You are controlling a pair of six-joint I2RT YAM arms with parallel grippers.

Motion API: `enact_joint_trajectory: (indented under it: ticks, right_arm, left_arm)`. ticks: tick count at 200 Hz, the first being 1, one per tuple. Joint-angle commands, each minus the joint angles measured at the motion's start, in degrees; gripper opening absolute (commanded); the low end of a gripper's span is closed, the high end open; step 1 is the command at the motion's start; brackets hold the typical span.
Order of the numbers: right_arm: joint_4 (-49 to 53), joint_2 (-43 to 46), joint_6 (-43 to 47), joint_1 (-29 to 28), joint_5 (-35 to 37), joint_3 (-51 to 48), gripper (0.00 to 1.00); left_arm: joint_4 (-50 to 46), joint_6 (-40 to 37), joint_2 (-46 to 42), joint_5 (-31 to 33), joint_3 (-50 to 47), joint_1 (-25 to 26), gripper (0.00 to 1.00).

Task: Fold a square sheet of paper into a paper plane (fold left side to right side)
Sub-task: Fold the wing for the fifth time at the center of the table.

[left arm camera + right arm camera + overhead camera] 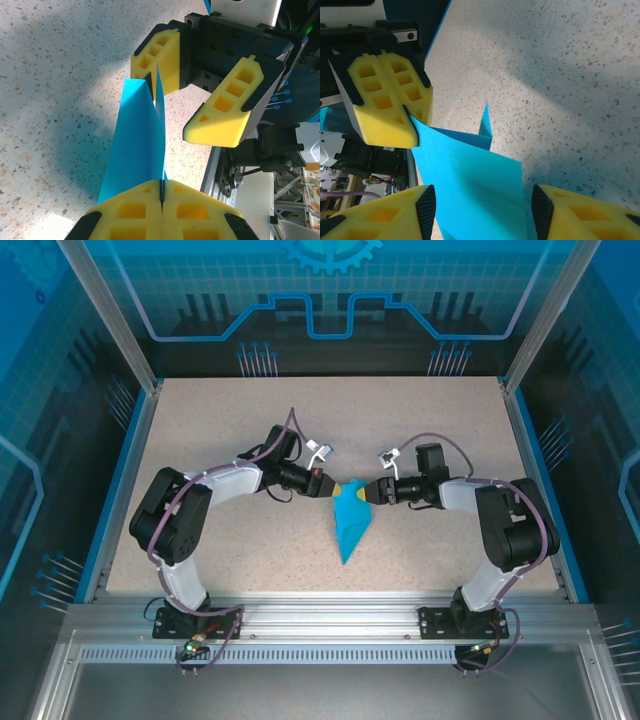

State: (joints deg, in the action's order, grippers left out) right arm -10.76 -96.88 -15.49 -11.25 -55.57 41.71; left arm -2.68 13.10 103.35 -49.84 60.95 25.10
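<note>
**Mid-table, both wrists.** The sheet of paper (350,528), folded to a blue pointed wedge, sat at the centre of the table (250,560). Its tip pointed toward the near edge and its far end lay between the two arms. I had the left gripper (161,189) clenched on that far end from the left, pads pressed together over the sheet. My right gripper (480,212) stood released, fingers apart on either side of the paper.

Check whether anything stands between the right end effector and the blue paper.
Nothing visible does. The right end effector has its jaws open on either side of the folded blue paper, with no other object in the gap. The left end effector pinches the opposite end.
</note>
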Motion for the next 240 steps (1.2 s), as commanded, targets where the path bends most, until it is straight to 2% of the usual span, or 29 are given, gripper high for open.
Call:
enact_joint_trajectory:
  ticks: [1,59,88,104,117,127,141,156,197,240]
  right_arm:
    - [1.2,0.6,1.7,-0.3,-1.9,1.2,0.48]
    - [5.0,2.9,3.4,0.8,0.3,1.1,0.38]
    - [6.9,3.0,4.0,0.8,1.5,1.4,0.25]
    - [8.9,3.0,4.3,0.8,2.7,1.9,0.14]
    - [11.1,3.1,3.4,0.7,4.3,2.6,0.05]
    - [12.6,3.5,2.3,0.3,6.2,2.8,0.00]
    - [14.9,4.1,0.3,-0.5,8.4,3.3,0.00]
    - [16.5,4.8,-3.0,-1.7,11.3,3.5,0.00]
    - [22.2,4.0,-12.2,-4.7,18.3,6.7,0.00]
    - [25.6,0.6,-20.7,-6.9,22.7,12.5,0.00]
  left_arm:
    - [0.5,-2.1,0.7,-1.7,-0.6,-0.4,0.00]
    - [0.1,-2.4,1.6,-1.6,-0.3,-0.4,0.00]
    - [-0.1,-2.7,2.1,-1.6,0.0,-0.5,0.00]
    - [-0.5,-2.7,2.1,-0.6,0.2,-0.4,0.12]
    - [-1.9,-2.7,1.9,1.1,0.9,-0.4,0.32]
    - [-3.1,-2.7,1.2,2.6,1.4,-0.4,0.42]
    - [-4.2,-2.8,-0.3,6.1,1.6,-0.4,0.55]
    - [-5.5,-2.7,-2.5,10.2,1.6,-0.5,0.61]
    - [-12.3,-6.6,-10.5,24.2,0.8,2.1,0.63]
    - [-20.3,-11.5,-15.8,39.3,-0.3,12.1,0.65]
